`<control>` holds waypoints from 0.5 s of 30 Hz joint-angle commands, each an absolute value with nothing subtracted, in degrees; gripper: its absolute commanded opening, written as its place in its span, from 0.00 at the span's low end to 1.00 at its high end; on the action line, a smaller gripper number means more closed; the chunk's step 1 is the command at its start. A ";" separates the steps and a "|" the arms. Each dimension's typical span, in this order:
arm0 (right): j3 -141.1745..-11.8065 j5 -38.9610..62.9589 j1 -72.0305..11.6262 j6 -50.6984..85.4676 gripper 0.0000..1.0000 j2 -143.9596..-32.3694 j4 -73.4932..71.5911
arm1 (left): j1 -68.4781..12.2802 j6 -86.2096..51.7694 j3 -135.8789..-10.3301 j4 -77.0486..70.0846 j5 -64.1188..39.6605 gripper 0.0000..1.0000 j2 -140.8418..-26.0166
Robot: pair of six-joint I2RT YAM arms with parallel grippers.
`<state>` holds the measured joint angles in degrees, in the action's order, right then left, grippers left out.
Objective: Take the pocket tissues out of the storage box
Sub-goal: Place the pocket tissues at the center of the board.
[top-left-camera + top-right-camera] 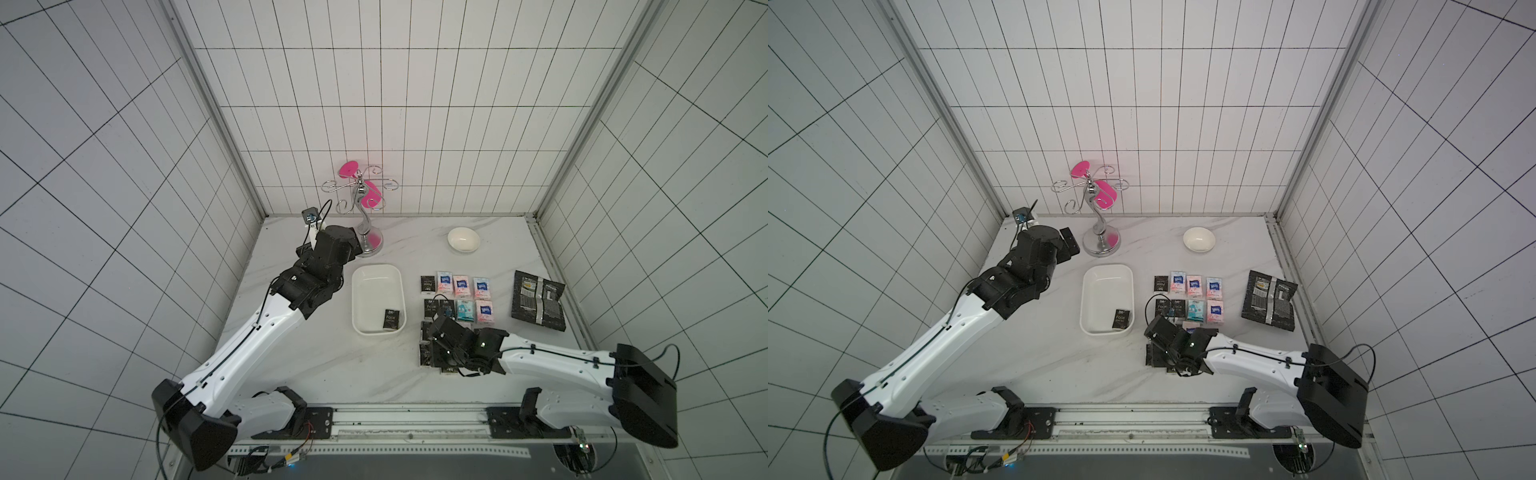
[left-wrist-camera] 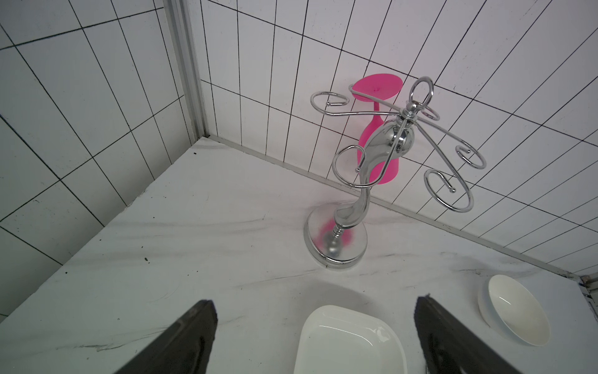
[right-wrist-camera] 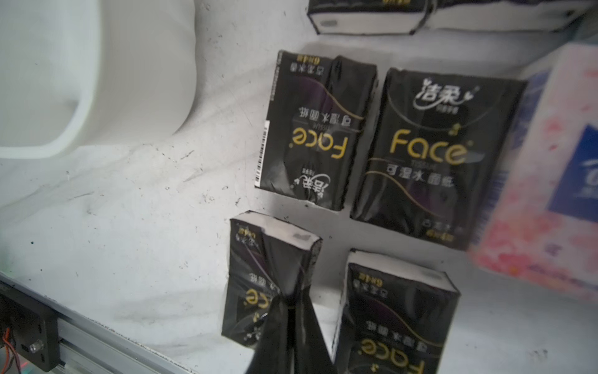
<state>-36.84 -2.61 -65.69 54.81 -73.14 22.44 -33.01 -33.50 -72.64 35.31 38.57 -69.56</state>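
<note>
Beside the storage box, right end effector pinches a black pack; left end effector gapes.

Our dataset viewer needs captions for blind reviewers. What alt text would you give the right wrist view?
The right gripper is shut on a black tissue pack, pinching its wrapper at the middle. Other black "Face" packs lie beside it on the marble table, with a pink pack at one edge and a corner of the white storage box at another.
</note>
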 commanded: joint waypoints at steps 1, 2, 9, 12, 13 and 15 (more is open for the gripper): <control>-35.07 -5.14 -66.40 58.27 0.03 -74.10 20.44 | -33.22 -32.89 -73.57 34.27 39.05 0.98 -69.18; -35.07 -5.73 -66.42 58.46 0.03 -74.33 20.46 | -33.22 -32.95 -73.49 34.26 38.96 0.99 -69.24; -35.51 -7.77 -66.38 59.67 0.10 -74.47 22.50 | -33.21 -33.06 -72.99 34.01 38.76 0.98 -69.05; -35.66 -8.32 -66.43 59.26 0.21 -73.42 23.40 | -33.06 -32.96 -72.71 33.96 38.94 0.99 -68.82; -35.96 -8.37 -66.42 58.80 0.25 -73.07 23.63 | -32.96 -32.96 -72.69 34.10 38.94 0.99 -68.82; -37.33 -8.82 -66.42 57.94 0.30 -72.54 25.72 | -32.83 -33.00 -72.60 34.19 38.89 0.99 -68.61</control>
